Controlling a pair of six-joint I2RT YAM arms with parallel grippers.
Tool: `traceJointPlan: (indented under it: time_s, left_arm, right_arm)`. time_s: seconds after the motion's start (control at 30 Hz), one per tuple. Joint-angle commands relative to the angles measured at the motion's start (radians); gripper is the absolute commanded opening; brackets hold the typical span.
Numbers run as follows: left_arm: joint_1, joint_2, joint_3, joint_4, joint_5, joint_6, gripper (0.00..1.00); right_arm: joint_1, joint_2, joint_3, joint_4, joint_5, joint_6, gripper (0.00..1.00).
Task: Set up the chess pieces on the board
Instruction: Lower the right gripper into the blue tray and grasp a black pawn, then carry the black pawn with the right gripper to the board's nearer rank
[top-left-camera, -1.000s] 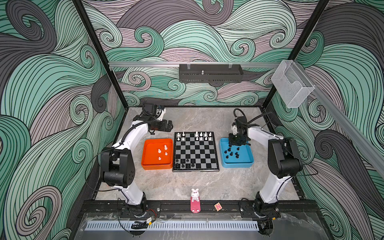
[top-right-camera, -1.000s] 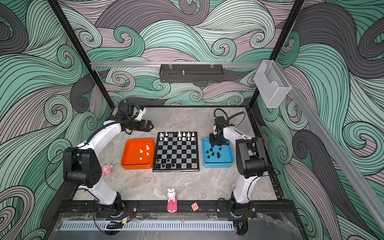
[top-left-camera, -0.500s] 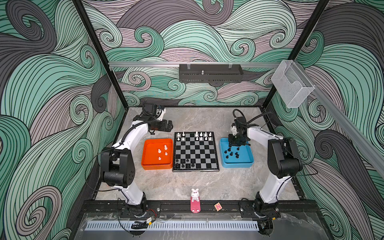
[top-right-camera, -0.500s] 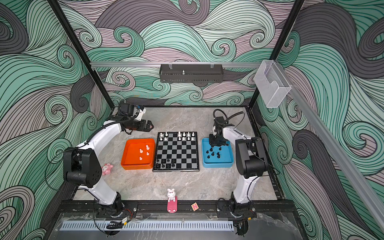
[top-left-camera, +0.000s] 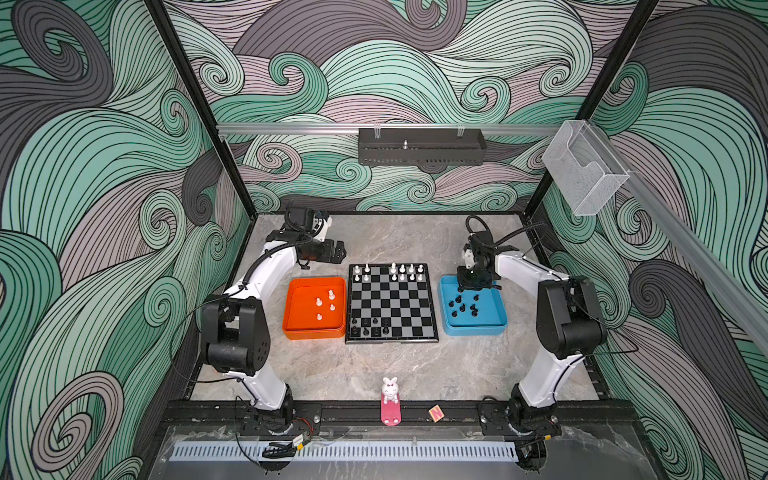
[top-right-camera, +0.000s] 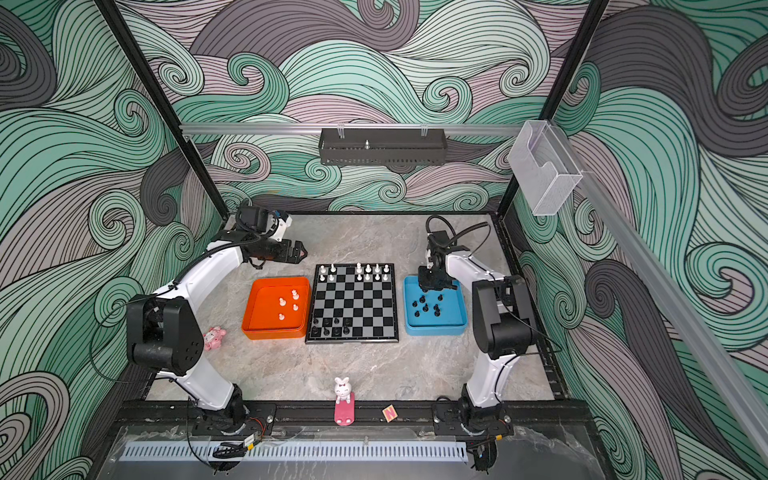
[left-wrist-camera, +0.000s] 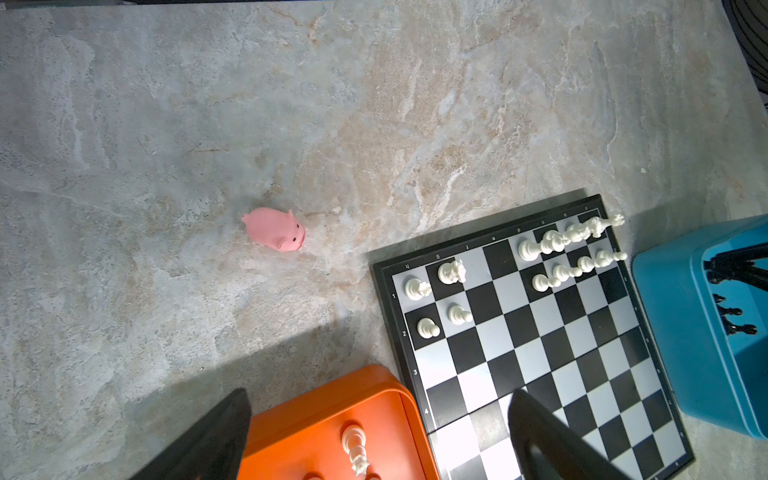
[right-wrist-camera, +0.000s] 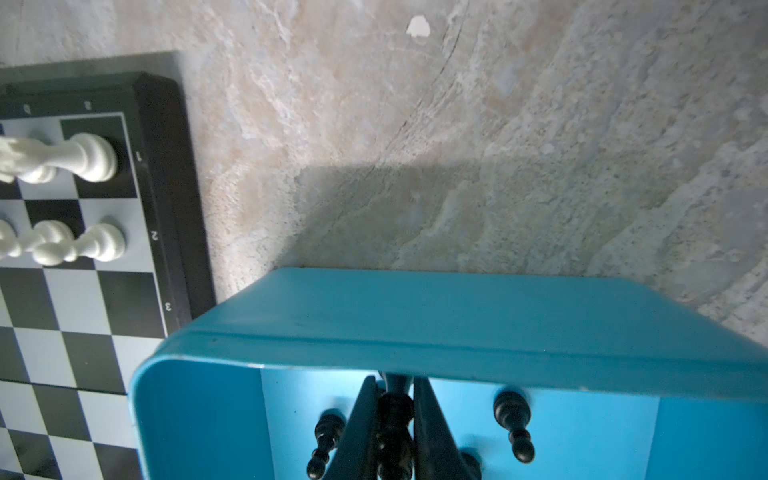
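Nearest you, on the front rail, a white bunny figure (top-left-camera: 390, 388) stands on a pink base beside a small lettered block (top-left-camera: 435, 413). A pink toy (top-right-camera: 214, 337) by the left arm's big joint is caught in a top view but not in both. Next comes the board (top-left-camera: 395, 303), square to the table (top-left-camera: 415, 232), close between the orange tray (top-left-camera: 301, 326) and the blue tray (top-left-camera: 492, 320). Its two near rows carry several black pieces (top-left-camera: 375, 331) toward the left corner. Its two far rows carry the white pieces (top-left-camera: 402, 270), upright, with a gap of bare squares in each row. Four more white pieces sit in the orange tray, and loose black ones dot the blue tray. Your right gripper (right-wrist-camera: 392, 386) reaches down at the blue tray's far wall and pinches a black piece (right-wrist-camera: 394, 411). Only the right wrist view shows this: the piece's long axis runs along the fingers, broad base out toward the fingertips, slim top back toward the wrist. In both top views the gripper's body hides it, and you cannot tell whether its base rests on the tray floor. Farther back, your left gripper (top-left-camera: 338, 253) hangs above the table just beyond the orange tray, jaws spread wide with nothing between them. The left wrist view alone shows a pink pig (left-wrist-camera: 274, 229) on the table off the board's white-side corner.
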Motion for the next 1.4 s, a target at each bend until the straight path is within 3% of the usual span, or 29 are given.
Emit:
traceJointPlan:
  time_s: [0.0,0.7,0.97,1.37]
  left_arm:
    - [-0.009,-0.020,0.009,-0.021,0.002,0.010,0.99]
    - [-0.011,-0.014,0.011,-0.022,0.000,0.005,0.99]
    - [-0.011,-0.008,0.013,-0.021,0.003,0.002,0.99]
    - [-0.011,-0.002,0.006,-0.019,-0.039,0.009,0.99]
  right_arm:
    - [0.005,-0.041,0.022,-0.022,0.023,-0.011,0.15]
    - [0.051,-0.140,0.078,-0.136,0.023,-0.025,0.15]
    - [0.147,-0.213,0.094,-0.191,0.017,-0.017,0.15]
    - [0.389,-0.191,0.075,-0.209,-0.008,0.030,0.15]
